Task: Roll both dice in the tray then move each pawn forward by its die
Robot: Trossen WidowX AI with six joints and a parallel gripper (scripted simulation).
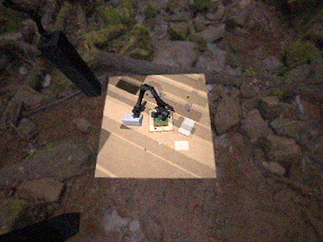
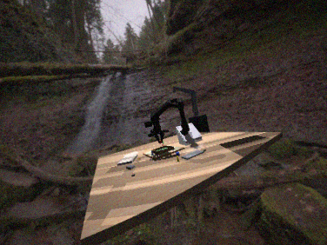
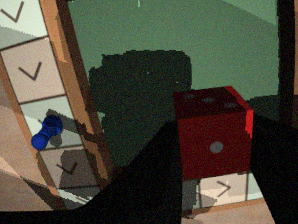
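My gripper (image 3: 208, 127) (image 1: 161, 115) (image 2: 161, 142) is shut on the red die (image 3: 215, 135). It holds the die above the green-floored tray (image 3: 235, 50) (image 1: 160, 122) in the middle of the board. The die's top shows three pips and its near side one. The blue pawn (image 3: 48, 131) is on a pale square of the arrow track (image 3: 32, 75), at the left of the wrist view. A small blue thing (image 2: 177, 153), probably the blue die, lies on the table beside the board. The red pawn cannot be told apart for certain.
A light grey box (image 1: 133, 119) (image 2: 189, 132) stands by the arm's base. White cards (image 1: 186, 126) (image 1: 182, 145) lie beside and in front of the board. A grey-blue slab (image 2: 192, 154) lies near the blue thing. Small grey objects (image 2: 130, 167) (image 2: 133, 175) lie farther out.
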